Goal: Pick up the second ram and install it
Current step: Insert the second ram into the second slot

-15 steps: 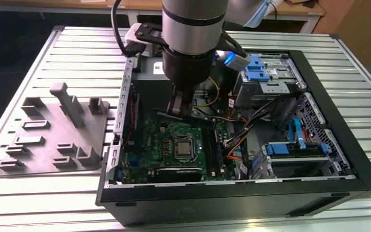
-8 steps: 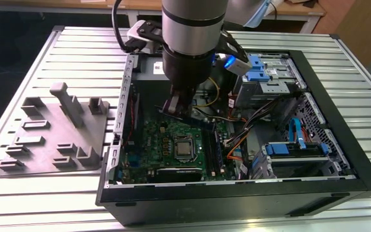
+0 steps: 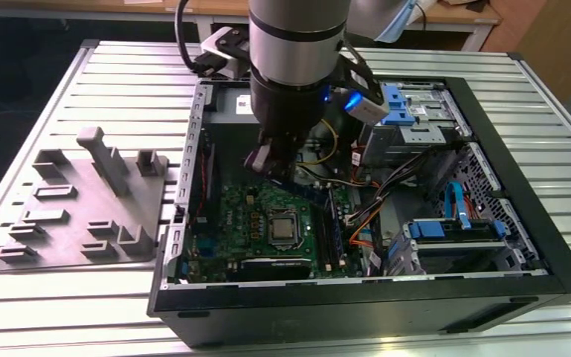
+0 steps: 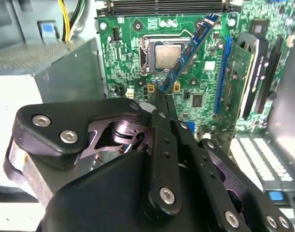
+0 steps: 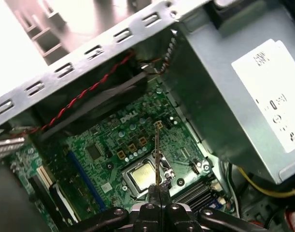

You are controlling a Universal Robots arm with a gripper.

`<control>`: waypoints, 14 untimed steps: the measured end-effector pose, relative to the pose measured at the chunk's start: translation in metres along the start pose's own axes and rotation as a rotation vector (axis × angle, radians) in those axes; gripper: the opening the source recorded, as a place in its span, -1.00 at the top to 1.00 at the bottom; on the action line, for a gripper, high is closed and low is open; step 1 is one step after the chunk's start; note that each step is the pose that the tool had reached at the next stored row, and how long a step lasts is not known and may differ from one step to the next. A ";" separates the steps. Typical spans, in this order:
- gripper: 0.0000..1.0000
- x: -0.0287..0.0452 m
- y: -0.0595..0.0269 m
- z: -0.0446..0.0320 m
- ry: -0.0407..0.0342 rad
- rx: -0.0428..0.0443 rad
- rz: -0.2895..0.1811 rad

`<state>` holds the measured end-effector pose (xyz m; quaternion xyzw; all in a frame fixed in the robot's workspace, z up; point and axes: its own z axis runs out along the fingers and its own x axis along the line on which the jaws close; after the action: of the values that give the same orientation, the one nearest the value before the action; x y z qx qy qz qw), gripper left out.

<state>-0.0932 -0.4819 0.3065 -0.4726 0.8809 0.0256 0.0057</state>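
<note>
Now the gripper (image 4: 161, 99) is clenched on the ram (image 4: 187, 54), with its two fingers pinching one end of the stick. In the second wrist view the ram is a slim blue-green board. It runs slanted from the fingertips across the processor (image 4: 169, 54) and covers one edge of the processor's socket. In the first wrist view the stick (image 5: 158, 154) is seen edge-on, as a thin line over the processor (image 5: 141, 175), pointing away from the gripper (image 5: 157, 189).

The ram is held above the motherboard (image 4: 133, 43) and sits in no slot. The long black slots (image 4: 166, 6) lie just beside the processor (the first wrist view shows these slots (image 5: 195, 192) too, close to the fingers). A green card (image 4: 236, 82) stands upright near the processor, on another side of it.

In the exterior view the arm (image 3: 296, 44) reaches down into the open case (image 3: 365, 297). The gripper (image 3: 265, 162) hangs over the motherboard, on the side of the processor (image 3: 282, 229) that is farther from the camera. A grey fixture (image 3: 77, 216) stands on the table (image 3: 97, 320) outside the case, well apart from the processor, toward the exterior view's left.
</note>
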 end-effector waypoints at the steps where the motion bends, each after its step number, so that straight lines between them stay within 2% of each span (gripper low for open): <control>1: 0.77 0.0000 0.0000 0.0001 -0.0007 0.0007 0.018; 14: 0.77 0.0001 -0.0001 0.0012 -0.0101 0.0088 0.254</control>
<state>-0.0932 -0.4819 0.3053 -0.3570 0.9337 0.0247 0.0089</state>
